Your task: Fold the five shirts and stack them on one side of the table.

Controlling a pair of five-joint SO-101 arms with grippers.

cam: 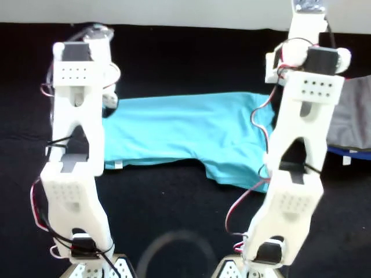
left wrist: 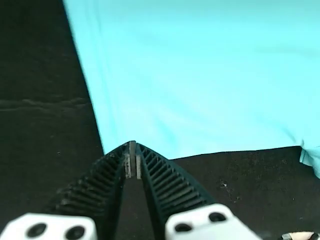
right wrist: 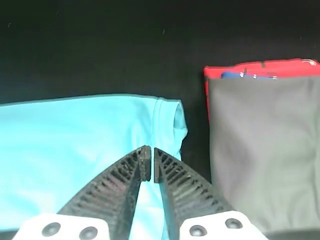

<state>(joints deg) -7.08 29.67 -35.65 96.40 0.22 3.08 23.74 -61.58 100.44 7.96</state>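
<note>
Far left first: L arm (cam: 72, 145) stands over the left end of the teal shirt (cam: 179, 130). The shirt lies flat as a long band across the middle of the black table (cam: 174, 226), w/ one part at its right end hanging down toward the arm bases. Left gripper (left wrist: 132, 161) has its fingers pressed together, tips right over the shirt's corner edge. Can't tell if cloth is caught btwn them or they just hover there.

Moving across to the R arm (cam: 301, 145) at the shirt's other end. Right gripper (right wrist: 148, 164) has its tips all but together, a hairline slit, over the cloth just beside the sleeve (right wrist: 170, 120). Again no telling if fabric is pinched. Far right is the stack, grey shirt (right wrist: 260, 150) on top, just beside the teal one w/ a dark gap btwn.

My read: the step in hand is the next fold of the teal shirt, both arms. To do it well, each end needs a real bite on the hem, not a surface nip. Lift level, move both arms at one pace, lay edge on edge, and keep the R side from dragging into the stack.

Views: the high cam gives the whole outline and how the arms stand to each other. L wrist cam gives the corner up close. R wrist cam adds a red shirt (right wrist: 220, 72) under the grey, plus a scrap of blue (right wrist: 235, 75) at its edge.
</note>
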